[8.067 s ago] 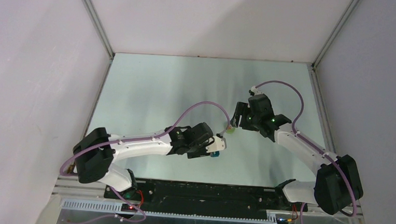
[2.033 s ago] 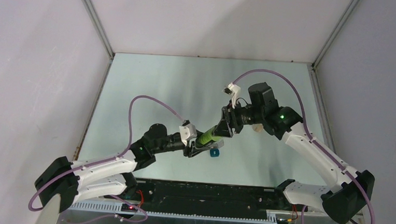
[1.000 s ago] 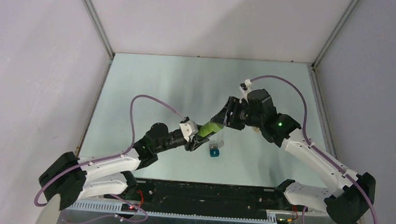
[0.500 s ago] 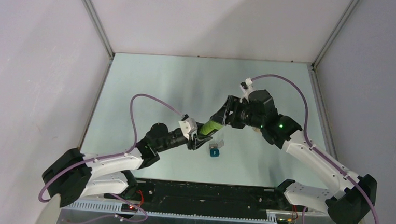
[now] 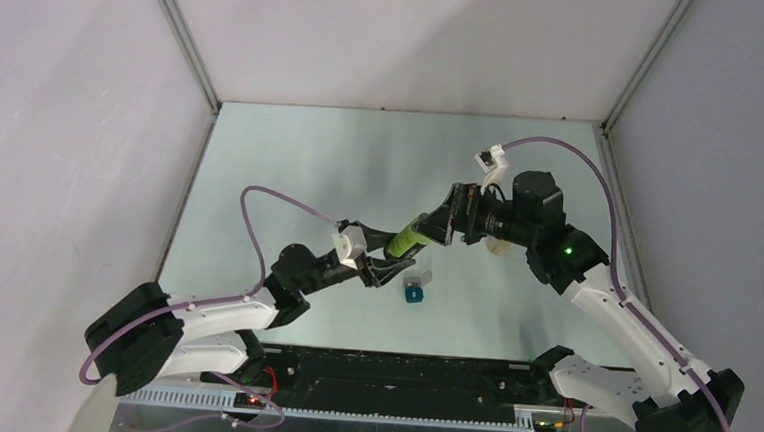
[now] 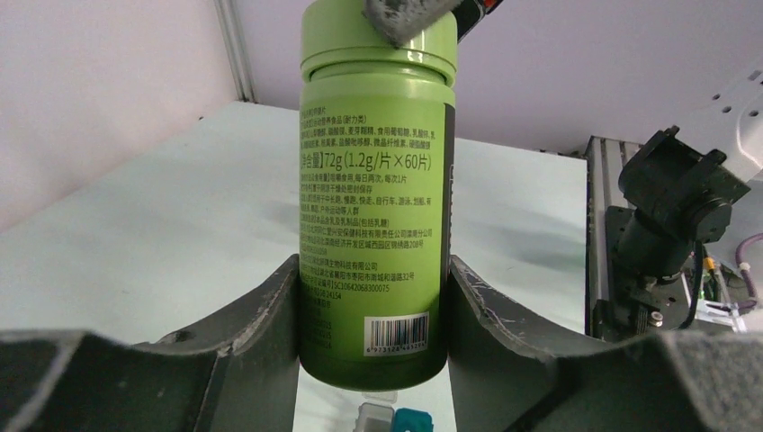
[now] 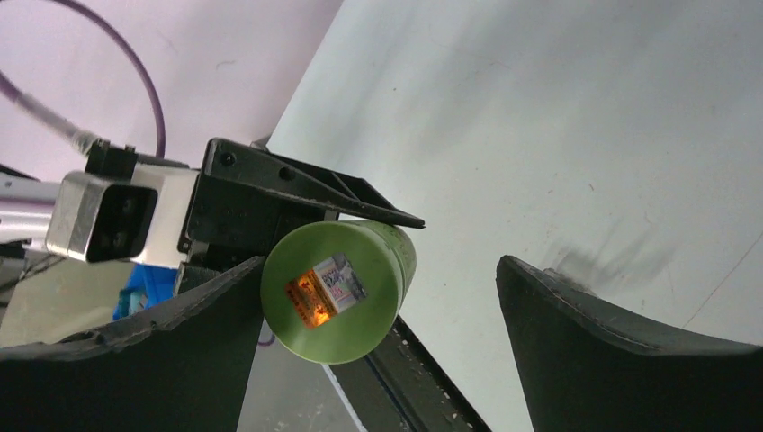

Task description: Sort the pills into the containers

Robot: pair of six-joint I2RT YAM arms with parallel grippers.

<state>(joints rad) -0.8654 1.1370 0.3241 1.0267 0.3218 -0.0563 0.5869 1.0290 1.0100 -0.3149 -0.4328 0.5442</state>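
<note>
A green container (image 5: 406, 243) with a lime-green cap (image 6: 378, 40) hangs tilted above the table, and my left gripper (image 5: 385, 263) is shut on its lower body (image 6: 372, 270). In the right wrist view the cap end (image 7: 335, 292) carries a small sticker. My right gripper (image 5: 446, 225) stands open around the cap (image 7: 382, 270); one finger (image 7: 135, 360) is close beside the cap, the other (image 7: 630, 360) well clear. A pale beige container (image 5: 497, 247) peeks out behind the right arm. No loose pills show.
A small clear-and-teal pill box (image 5: 414, 290) lies on the table under the held bottle, also visible in the left wrist view (image 6: 396, 420). White walls enclose the table (image 5: 291, 170) on three sides. The arm bases sit on the black rail (image 5: 398, 372) at the near edge.
My right gripper has opened wide around the cap and its arm has moved up. The left gripper has kept its hold on the green container.
</note>
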